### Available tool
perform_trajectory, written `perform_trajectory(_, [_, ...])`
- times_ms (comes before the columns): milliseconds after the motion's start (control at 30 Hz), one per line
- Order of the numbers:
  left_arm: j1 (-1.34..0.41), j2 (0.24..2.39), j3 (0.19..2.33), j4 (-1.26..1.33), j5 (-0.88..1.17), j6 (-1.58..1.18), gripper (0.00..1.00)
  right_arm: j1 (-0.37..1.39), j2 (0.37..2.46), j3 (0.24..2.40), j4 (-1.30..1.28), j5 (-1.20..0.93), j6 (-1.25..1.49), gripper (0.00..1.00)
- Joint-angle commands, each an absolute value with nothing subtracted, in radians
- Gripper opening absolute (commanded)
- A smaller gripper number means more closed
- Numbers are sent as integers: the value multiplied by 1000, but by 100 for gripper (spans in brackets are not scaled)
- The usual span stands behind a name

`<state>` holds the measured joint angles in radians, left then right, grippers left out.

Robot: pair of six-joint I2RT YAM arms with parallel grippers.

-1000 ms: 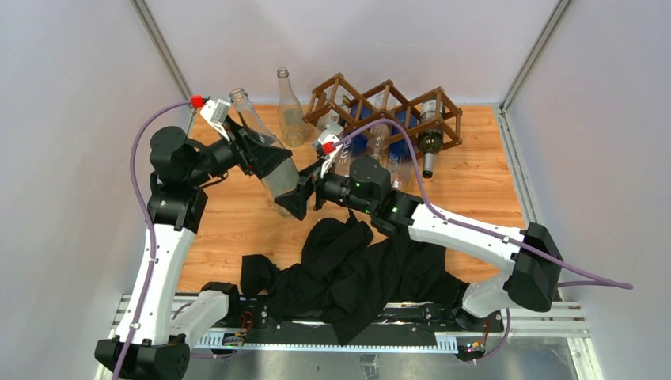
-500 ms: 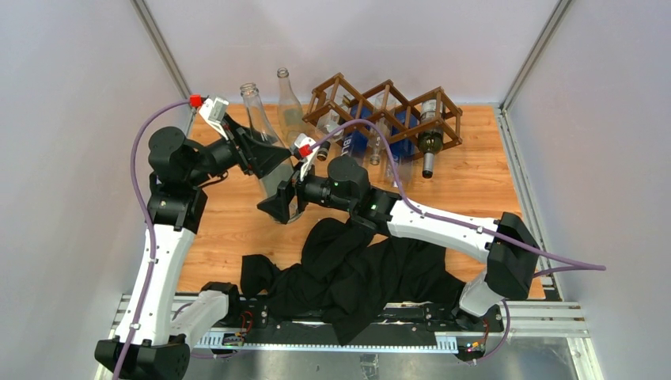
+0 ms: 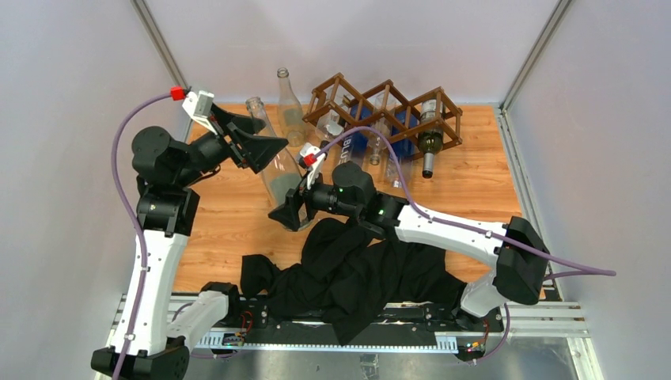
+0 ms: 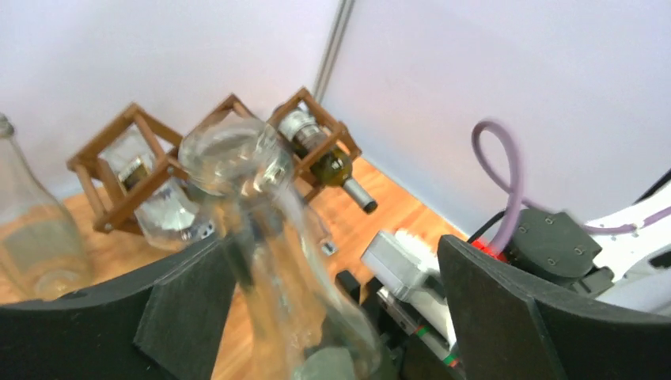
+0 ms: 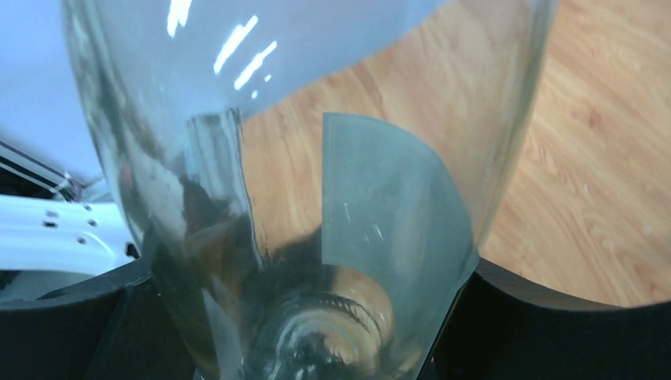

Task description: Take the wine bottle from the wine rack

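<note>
The clear wine bottle (image 3: 273,168) is off the wine rack (image 3: 388,81), leaning near-left of it, with the right gripper (image 3: 291,212) clamped on its base; keep that grip firm and set it upright. Since a second ago the left gripper (image 4: 336,249) has spread its jaws and backed off the neck.

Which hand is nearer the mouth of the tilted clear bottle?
Left. The left hand stands open with its fingers on either side of the neck of the tilted clear bottle, just below the mouth. The right hand is around the base, at the opposite end.
</note>
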<state>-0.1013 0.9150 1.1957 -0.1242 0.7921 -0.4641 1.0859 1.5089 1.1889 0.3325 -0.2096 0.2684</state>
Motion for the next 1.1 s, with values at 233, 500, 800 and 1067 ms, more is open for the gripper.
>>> perform_trajectory(233, [-100, 910, 1218, -86, 784, -444, 81, 1088, 1411, 1151, 443, -202, 261, 0])
perform_trajectory(500, [-100, 931, 1220, -95, 773, -434, 23, 1088, 1398, 1144, 442, -199, 256, 0])
perform_trajectory(800, [-89, 996, 1304, -220, 673, -306, 0, 1089, 1390, 1085, 461, -171, 272, 89])
perform_trajectory(1067, [-62, 1052, 1417, -202, 551, -143, 0, 1090, 1354, 966, 460, -146, 302, 93])
